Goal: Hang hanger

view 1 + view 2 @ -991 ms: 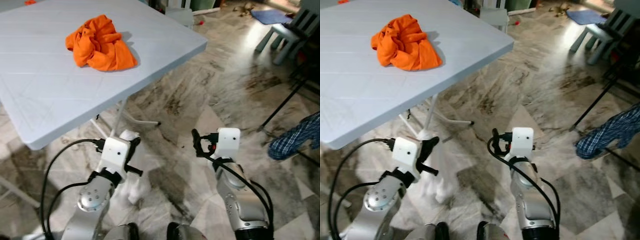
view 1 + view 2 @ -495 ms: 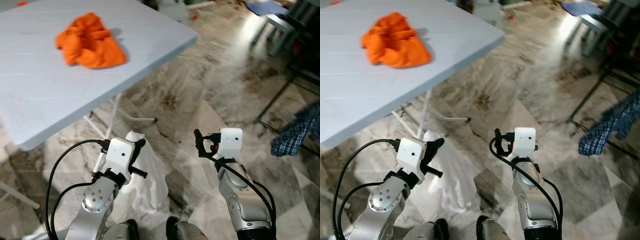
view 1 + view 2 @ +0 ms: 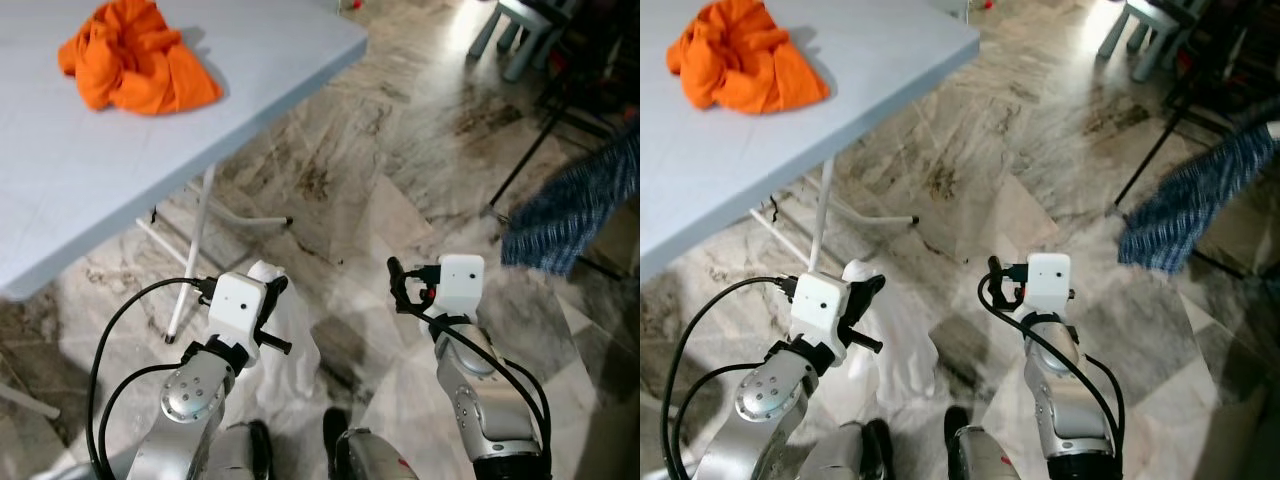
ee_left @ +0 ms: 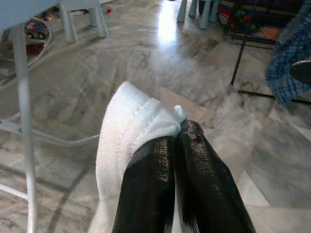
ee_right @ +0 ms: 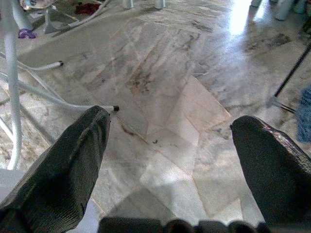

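My left gripper (image 4: pixel 176 133) is shut on a bunched fold of a white garment (image 4: pixel 131 116). The garment hangs from it toward the floor, low in front of me (image 3: pixel 290 335). The right gripper (image 5: pixel 170 121) is held beside it at about the same height, open, with only floor between its fingers (image 5: pixel 77 160). A blue plaid garment (image 3: pixel 570 205) hangs at the right by a black rack leg (image 3: pixel 525 150), well beyond both grippers.
A pale blue table (image 3: pixel 100 170) stands at the left with a crumpled orange cloth (image 3: pixel 130 60) on it; its white legs (image 3: pixel 190 250) reach the marble floor. A small stool (image 3: pixel 510 30) stands far right at the back. Open floor lies ahead between table and rack.
The whole view has shifted: the table slid left and the plaid garment looms closer. The white garment stays in the left gripper and hangs more in sight. The arms have moved a little.
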Motion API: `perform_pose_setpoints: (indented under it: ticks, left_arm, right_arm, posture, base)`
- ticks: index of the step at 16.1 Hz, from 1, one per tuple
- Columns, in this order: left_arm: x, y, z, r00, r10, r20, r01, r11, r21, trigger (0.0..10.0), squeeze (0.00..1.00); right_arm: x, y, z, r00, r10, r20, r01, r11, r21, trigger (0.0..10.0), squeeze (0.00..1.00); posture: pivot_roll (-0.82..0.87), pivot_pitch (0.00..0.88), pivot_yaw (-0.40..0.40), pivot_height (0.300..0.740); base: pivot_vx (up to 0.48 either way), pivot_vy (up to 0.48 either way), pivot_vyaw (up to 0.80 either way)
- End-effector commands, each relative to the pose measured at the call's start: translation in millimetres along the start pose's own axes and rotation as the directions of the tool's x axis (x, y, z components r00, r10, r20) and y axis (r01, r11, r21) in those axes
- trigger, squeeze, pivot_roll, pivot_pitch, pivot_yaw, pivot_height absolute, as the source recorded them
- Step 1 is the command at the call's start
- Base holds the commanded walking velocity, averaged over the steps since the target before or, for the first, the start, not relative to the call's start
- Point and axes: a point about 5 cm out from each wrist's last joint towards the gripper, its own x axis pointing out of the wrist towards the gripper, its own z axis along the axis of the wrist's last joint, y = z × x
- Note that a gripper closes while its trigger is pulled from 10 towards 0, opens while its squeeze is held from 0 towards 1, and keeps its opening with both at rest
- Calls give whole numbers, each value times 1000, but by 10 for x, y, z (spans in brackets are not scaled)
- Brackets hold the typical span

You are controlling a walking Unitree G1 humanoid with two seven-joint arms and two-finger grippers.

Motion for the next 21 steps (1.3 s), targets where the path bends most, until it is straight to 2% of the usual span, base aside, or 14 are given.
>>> perform_pose_setpoints:
  ticks: [1,4,8,10,13,21]
  left_arm:
    - [-8,-26,31,1000,-20,14,20,1000,1,10000,0]
    - [-1,-25,36,1000,-27,15,27,1000,10,10000,0]
    - [-6,-39,65,996,-72,43,71,997,25,10000,0]
    - [-15,-38,79,994,-86,60,88,996,-24,10000,0]
    - [-12,-40,93,992,-97,78,99,995,-25,10000,0]
    - [-15,-38,84,992,-98,76,101,994,-33,10000,0]
  right_arm:
    - [-25,-40,-28,1000,-21,-10,21,1000,4,10000,0]
    - [-25,-25,-18,1000,-7,-5,7,1000,13,10000,0]
    - [-19,-20,-16,1000,-12,-2,12,1000,10,10000,0]
    - [-16,-21,-13,1000,-12,-1,12,1000,4,10000,0]
    - [-18,-40,-21,1000,-21,-7,21,1000,3,10000,0]
    - [-29,-33,-45,1000,-22,-13,22,1000,-3,10000,0]
  posture:
    - [-6,203,-54,740]
    - [-5,201,-53,740]
    - [-3,195,-53,740]
    - [-3,192,-52,740]
    - [-5,193,-53,740]
    - [-8,197,-52,740]
  base:
    - [-292,0,-631]
    - [-190,0,-552]
    - [0,0,0]
    - [0,0,-259]
    - [0,0,-800]
    - [261,0,-780]
